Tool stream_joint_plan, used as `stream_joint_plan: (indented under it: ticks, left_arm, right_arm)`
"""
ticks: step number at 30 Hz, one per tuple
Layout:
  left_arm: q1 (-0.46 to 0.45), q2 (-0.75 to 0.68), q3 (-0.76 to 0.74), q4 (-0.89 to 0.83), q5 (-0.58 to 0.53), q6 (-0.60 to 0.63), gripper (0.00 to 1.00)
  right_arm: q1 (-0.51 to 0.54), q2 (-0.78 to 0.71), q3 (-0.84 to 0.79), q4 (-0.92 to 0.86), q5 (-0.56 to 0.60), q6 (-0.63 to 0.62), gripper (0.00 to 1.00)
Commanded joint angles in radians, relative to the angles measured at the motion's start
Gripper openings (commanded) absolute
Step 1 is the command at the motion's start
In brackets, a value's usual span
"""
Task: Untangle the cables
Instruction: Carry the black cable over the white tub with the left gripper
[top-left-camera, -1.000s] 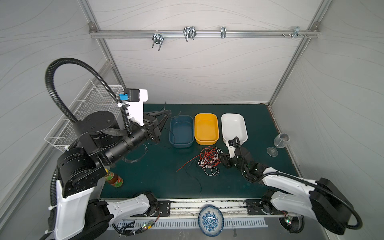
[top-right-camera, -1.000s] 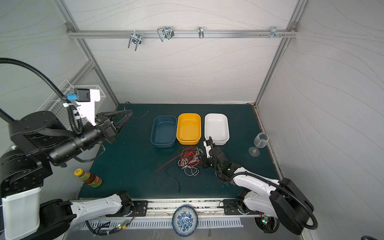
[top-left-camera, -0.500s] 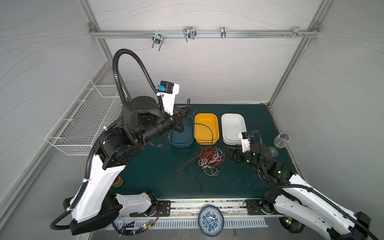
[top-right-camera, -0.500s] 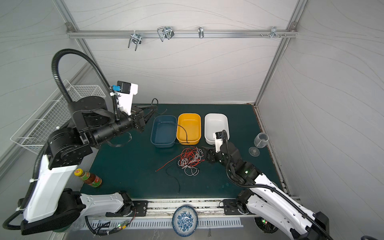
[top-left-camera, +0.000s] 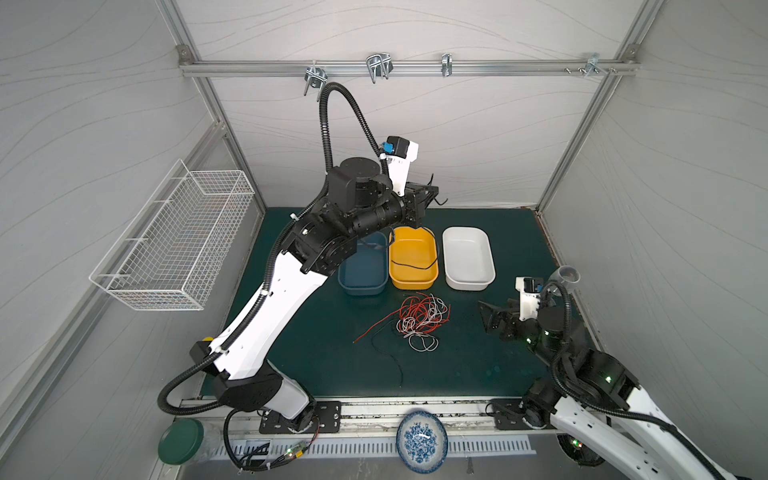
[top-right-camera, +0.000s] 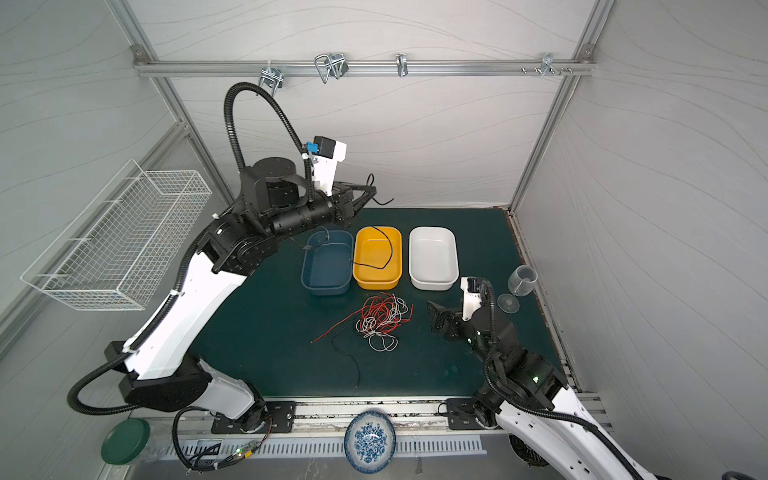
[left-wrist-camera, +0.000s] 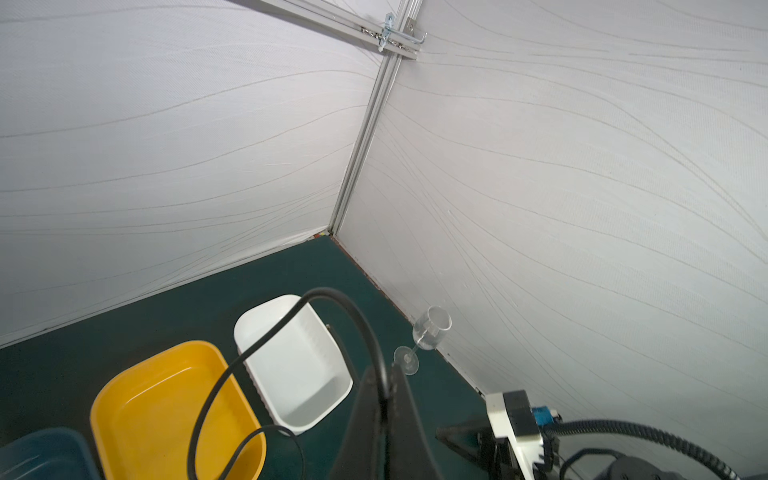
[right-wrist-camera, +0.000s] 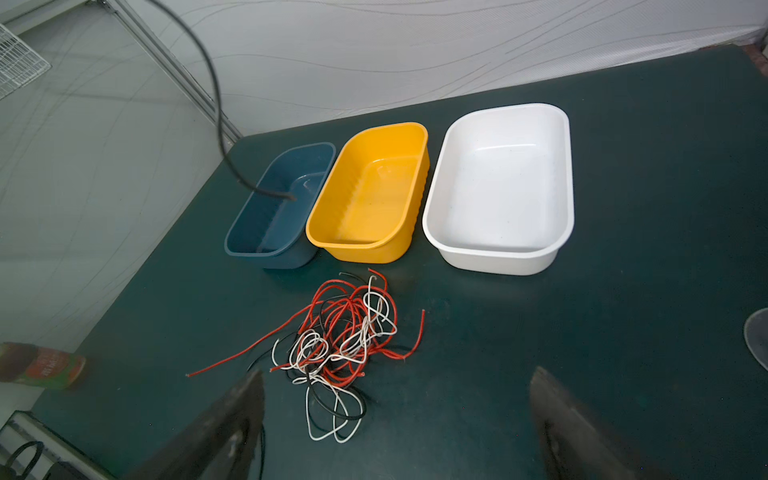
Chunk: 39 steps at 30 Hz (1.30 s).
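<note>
Both top views look down from above; wrist views share the white tray (right-wrist-camera: 498, 187).

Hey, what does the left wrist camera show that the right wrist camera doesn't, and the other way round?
Only the left wrist view: the left gripper shut on a black cable, and the upright wine glass, bowl and stem. Only the right wrist view: the tangle of cables on the mat, the right gripper open, facing it, and a red-labelled bottle. Both: the blue bin, yellow bin and white bin, plus that black cable.
</note>
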Motion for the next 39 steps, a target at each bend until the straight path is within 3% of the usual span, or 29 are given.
stream_joint_plan:
  ticks: [1,11,15,25,39]
  left_arm:
    - [0.006,0.053,0.049,0.186,0.094,-0.042,0.00]
    - [0.007,0.252,0.079,0.411,0.180,-0.128,0.00]
    - [0.005,0.355,0.124,0.421,0.181,-0.140,0.00]
    - [0.004,0.507,0.074,0.402,0.120,-0.111,0.00]
    - [-0.008,0.562,-0.086,0.405,0.062,-0.126,0.00]
  right_arm:
    - [-0.005,-0.048,-0.018,-0.075,0.010,0.024,0.99]
    - [0.010,-0.122,-0.001,-0.110,0.004,0.013,0.99]
    - [0.019,-0.181,-0.011,-0.097,-0.009,0.006,0.99]
    - [0.065,-0.265,-0.045,-0.050,-0.051,-0.018,0.99]
    - [0.070,-0.271,-0.077,-0.013,-0.046,-0.027,0.99]
